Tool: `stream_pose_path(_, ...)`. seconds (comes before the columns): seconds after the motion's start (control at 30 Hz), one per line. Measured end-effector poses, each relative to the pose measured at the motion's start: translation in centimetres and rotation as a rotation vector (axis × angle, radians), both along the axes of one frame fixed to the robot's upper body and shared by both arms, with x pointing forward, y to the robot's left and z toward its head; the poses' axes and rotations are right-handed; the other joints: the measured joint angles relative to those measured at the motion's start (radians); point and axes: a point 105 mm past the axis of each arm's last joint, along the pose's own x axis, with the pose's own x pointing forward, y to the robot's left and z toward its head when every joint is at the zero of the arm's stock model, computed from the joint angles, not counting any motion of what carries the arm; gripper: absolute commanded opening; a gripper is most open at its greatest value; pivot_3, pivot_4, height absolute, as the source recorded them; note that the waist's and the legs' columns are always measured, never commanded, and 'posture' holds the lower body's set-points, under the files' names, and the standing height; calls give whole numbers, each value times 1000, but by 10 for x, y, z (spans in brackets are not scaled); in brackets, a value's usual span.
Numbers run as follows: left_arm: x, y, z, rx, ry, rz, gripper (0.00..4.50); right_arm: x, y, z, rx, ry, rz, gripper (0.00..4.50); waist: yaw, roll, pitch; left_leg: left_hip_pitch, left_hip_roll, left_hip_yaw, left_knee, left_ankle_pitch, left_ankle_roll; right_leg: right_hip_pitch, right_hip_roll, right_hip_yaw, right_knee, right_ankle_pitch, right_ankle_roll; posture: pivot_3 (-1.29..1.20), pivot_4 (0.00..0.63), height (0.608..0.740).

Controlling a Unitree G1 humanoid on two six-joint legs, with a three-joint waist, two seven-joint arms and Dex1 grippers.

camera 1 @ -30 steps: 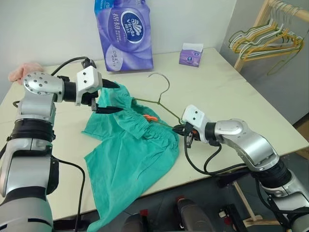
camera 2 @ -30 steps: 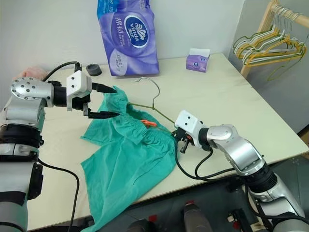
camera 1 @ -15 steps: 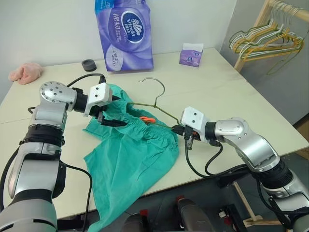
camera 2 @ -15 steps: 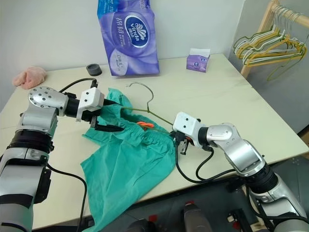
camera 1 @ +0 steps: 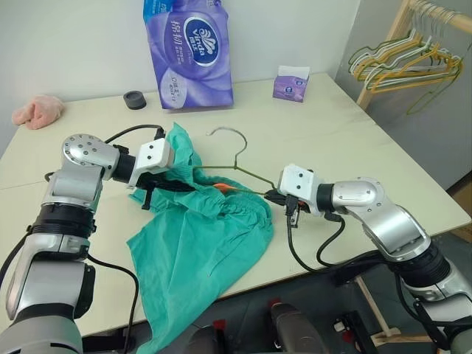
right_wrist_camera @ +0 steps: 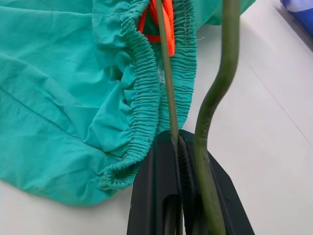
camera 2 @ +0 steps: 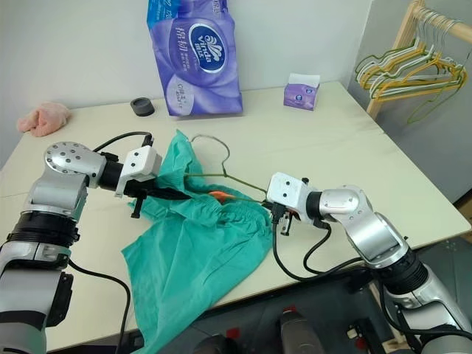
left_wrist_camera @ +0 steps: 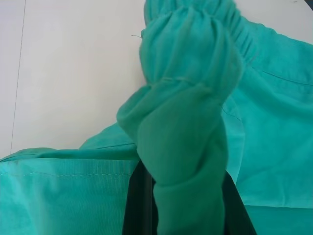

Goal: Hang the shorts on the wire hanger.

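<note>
Left gripper: fingers closed, pinching a bunched fold of the shorts at the waistband end nearest the pink cloth.

Right gripper: fingers together, clamped on the corner of the wire hanger at the opposite end of the waistband; in the right wrist view the thin wire runs straight out from between the black fingers.

Shorts: teal, spread on the table between the two grippers, waistband gathered along the hanger's lower wire, one leg hanging over the table's near edge. Orange cord at the middle of the waistband, touching the wire.

Wire hanger: olive green, one end inside the waistband of the shorts, hook pointing away from them toward the purple pack.

Beyond the shorts:
- Purple tissue pack, upright against the wall.
- Small black ring, just beside the pack.
- Small purple tissue box, on the pack's other side.
- Pink cloth, at the far table corner.
- Bunch of hangers on a wooden rack, off the table past the tissue box.
</note>
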Motion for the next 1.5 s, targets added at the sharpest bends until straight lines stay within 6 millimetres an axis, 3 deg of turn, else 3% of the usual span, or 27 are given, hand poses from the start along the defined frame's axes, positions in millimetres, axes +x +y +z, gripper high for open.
stream_pose_path(0.07, -2, -2, 0, 0, 6, -15, 9, -2, -3, 1, -19, -26, 30, 246, 0, 0, 0, 0, 0, 0, 0, 0, 0, 0, 0, 0, 0, 0, 0, -233, 85, 740)
stream_pose_path(0.23, -2, -9, -1, -6, 12, -29, 0, -7, -20, 0, -115, -91, 136, 1784, 2, 0, 0, 0, 0, 0, 0, 0, 0, 0, 0, 0, 0, 0, 0, -230, 88, 740)
stream_pose_path(0.33, -1, -9, -3, -24, 12, -12, 0, -1, -54, -8, -192, -76, 87, 2811, 8, 0, 0, 0, 0, 1, 1, 0, 0, 1, 0, 1, -1, 0, 0, -231, 92, 740)
stream_pose_path(0.43, 2, -5, -5, -35, 7, 40, 0, 1, -100, -17, -202, -19, -64, 3914, 13, 0, 0, 1, 0, 0, 1, 0, 0, 2, 0, 0, 0, 0, 0, -237, 97, 740)
stream_pose_path(0.5, 4, -3, -6, -41, 3, 65, 0, -1, -113, -22, -162, 13, -128, 4478, 12, 0, 0, 1, 0, 1, 1, 0, 0, 2, 0, 1, 1, 0, 0, -241, 99, 740)
stream_pose_path(0.57, 6, -3, -5, -48, -7, 79, 0, -5, -106, -28, -15, 38, -189, 4478, 6, -3, -2, 2, 1, 0, 0, 0, 0, 2, 2, 1, 1, 0, 0, -241, 100, 740)
stream_pose_path(0.8, 9, -5, -5, -71, -14, 106, 0, -12, -39, -43, 402, 172, -345, 4478, 3, -3, -2, 3, 1, 2, 1, 0, 0, -1, 2, 3, 7, -1, 0, -232, 102, 740)
stream_pose_path(0.87, 10, -5, -5, -74, -17, 112, 0, -12, -28, -50, 424, 210, -372, 4478, 8, -3, -2, 2, 1, 2, 1, 0, 0, -1, 1, 3, 7, -1, 0, -228, 103, 740)
stream_pose_path(1.13, 11, -4, -4, -75, -22, 119, 0, -20, -15, -71, 388, 313, -394, 4478, 14, -4, -3, 2, 0, 1, 4, 0, 0, 0, 0, 2, 7, -1, 0, -219, 97, 740)
stream_pose_path(1.23, 11, -4, -4, -76, -24, 121, 0, -20, -9, -76, 400, 346, -406, 3897, 12, -4, -3, 2, 0, 1, 4, 0, 0, 0, 0, 2, 8, -1, 0, -217, 94, 740)
stream_pose_path(1.5, 11, -2, -8, -87, -22, 141, 0, -11, 1, -80, 439, 379, -447, 1125, 13, -4, -3, 2, 0, 0, 4, 0, 0, 0, 0, 1, 8, -1, 0, -213, 91, 740)
